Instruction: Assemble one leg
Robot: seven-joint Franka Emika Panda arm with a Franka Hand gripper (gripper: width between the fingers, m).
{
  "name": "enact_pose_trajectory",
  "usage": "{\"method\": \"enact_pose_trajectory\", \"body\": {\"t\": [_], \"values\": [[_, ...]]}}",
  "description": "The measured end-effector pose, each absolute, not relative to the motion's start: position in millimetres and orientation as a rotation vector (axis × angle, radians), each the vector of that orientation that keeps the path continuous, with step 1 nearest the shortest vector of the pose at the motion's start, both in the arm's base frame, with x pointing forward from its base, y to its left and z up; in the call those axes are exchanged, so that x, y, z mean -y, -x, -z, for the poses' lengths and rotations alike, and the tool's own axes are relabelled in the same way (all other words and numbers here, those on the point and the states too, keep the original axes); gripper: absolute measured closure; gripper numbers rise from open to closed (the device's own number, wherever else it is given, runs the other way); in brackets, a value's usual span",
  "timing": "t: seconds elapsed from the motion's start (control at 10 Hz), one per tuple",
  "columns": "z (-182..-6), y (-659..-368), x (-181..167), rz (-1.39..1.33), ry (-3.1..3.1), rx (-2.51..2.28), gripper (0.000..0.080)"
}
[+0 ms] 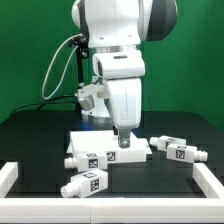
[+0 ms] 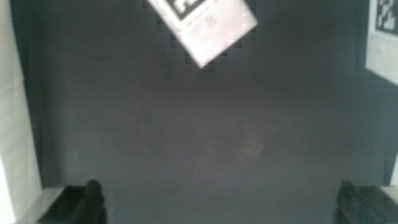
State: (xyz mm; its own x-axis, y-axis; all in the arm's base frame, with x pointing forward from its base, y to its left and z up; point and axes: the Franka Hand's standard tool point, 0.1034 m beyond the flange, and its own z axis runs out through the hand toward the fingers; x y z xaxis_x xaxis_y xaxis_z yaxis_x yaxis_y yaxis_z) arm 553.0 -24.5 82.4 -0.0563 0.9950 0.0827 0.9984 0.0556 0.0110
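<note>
Hovering low over the black table (image 1: 30,140), the gripper (image 1: 122,141) hangs just in front of the flat white panel (image 1: 95,140), and contact with it cannot be judged. In the wrist view the two fingers (image 2: 75,202) stand wide apart with only dark table surface between them, and the corner of a tagged white part (image 2: 210,25) lies well beyond the tips. The first leg (image 1: 82,158) lies on its side just in front of the panel towards the exterior view's left, the second leg (image 1: 86,183) nearer the camera, and the third leg (image 1: 175,150) beside the panel on the exterior view's right.
</note>
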Motion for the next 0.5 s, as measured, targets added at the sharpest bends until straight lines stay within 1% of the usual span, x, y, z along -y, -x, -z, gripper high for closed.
{"method": "enact_pose_trajectory", "body": {"t": [0.1,0.3,0.5], "values": [[-76.2,-556.7,28.5,0.081,2.117,2.226,0.0151],[-56.8,-574.7,26.8,0.08,2.07,2.233,0.0151],[-37.4,-569.2,34.3,0.07,2.058,2.203,0.0151]]}}
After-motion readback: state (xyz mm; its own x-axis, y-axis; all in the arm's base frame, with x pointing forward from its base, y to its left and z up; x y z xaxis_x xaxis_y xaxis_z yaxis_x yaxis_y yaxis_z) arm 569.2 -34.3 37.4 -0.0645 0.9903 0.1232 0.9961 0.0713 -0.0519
